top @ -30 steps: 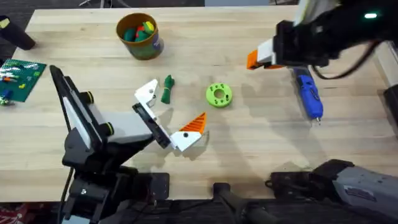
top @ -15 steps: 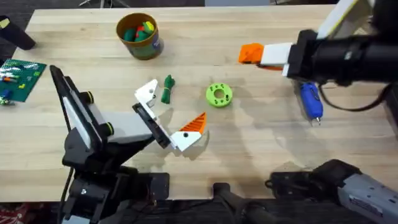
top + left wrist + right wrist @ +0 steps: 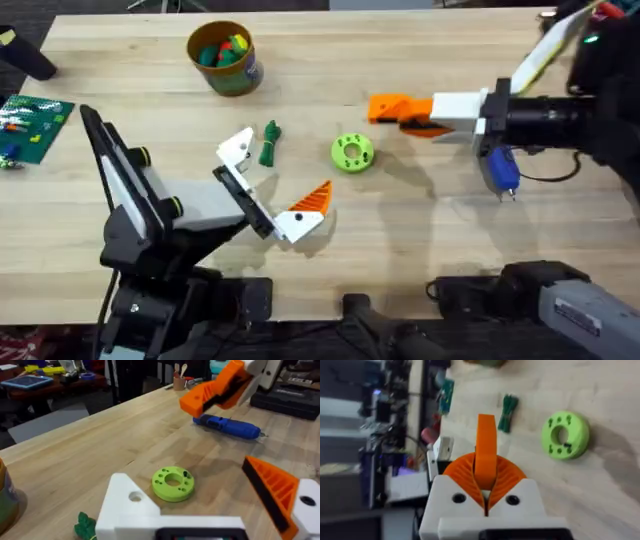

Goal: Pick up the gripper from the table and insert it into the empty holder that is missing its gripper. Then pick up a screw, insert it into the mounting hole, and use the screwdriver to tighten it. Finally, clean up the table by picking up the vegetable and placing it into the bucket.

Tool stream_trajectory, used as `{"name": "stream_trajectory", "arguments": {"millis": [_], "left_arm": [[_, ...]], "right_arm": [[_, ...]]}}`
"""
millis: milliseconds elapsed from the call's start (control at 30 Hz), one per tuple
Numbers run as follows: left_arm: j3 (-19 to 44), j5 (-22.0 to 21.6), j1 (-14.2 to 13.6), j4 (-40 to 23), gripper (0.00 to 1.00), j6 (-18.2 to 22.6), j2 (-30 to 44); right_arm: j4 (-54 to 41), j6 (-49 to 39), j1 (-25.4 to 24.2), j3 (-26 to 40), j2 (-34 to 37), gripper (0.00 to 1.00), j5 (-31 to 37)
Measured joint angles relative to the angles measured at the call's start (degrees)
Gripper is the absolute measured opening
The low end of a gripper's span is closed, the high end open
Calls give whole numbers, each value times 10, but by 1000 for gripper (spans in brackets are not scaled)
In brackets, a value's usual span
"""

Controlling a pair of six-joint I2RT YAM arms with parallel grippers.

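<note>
My right gripper (image 3: 428,112) is shut on the orange wedge-shaped gripper (image 3: 388,105), held above the table (image 3: 150,70) right of centre; the wedge stands between its ribbed pads (image 3: 506,477). My left gripper (image 3: 272,182) is held open above the table. One of its fingers is the bare white holder (image 3: 237,148), the other carries an orange triangle (image 3: 312,198). The dark green vegetable (image 3: 270,145) lies beside the holder. The blue screwdriver (image 3: 497,165) lies under the right arm. The bucket (image 3: 245,72) stands at the back. I cannot make out a screw.
A lime green disc (image 3: 352,153) with holes lies between the two grippers, with a dark speck in one hole (image 3: 186,474). A green circuit board (image 3: 30,125) sits at the table's left edge. Colourful toys fill the bucket.
The right arm has swung left and lower over the table, carrying the orange gripper toward the lime disc. The left arm has not moved.
</note>
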Motion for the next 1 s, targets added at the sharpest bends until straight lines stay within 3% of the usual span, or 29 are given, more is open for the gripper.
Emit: {"name": "stream_trajectory", "arguments": {"millis": [67, 233, 367, 533, 767, 900, 967, 1000], "left_arm": [[0, 0, 0, 0, 986, 0, 0], [0, 0, 0, 0, 986, 0, 0], [0, 0, 0, 0, 986, 0, 0], [0, 0, 0, 0, 986, 0, 0], [0, 0, 0, 0, 986, 0, 0], [0, 0, 0, 0, 986, 0, 0], [0, 0, 0, 0, 986, 0, 0], [0, 0, 0, 0, 986, 0, 0]], "right_arm": [[34, -77, -9, -5, 115, 19, -151], [77, -120, -9, -5, 219, 19, -238], [95, -132, -9, -5, 274, 19, -262], [119, -135, -4, -6, 293, 19, -274], [174, -104, 53, -6, 293, 19, -281], [256, -56, 95, -9, 292, 19, -283], [395, 48, 133, -9, 293, 19, -283], [411, 65, 135, -9, 297, 19, -283]]}}
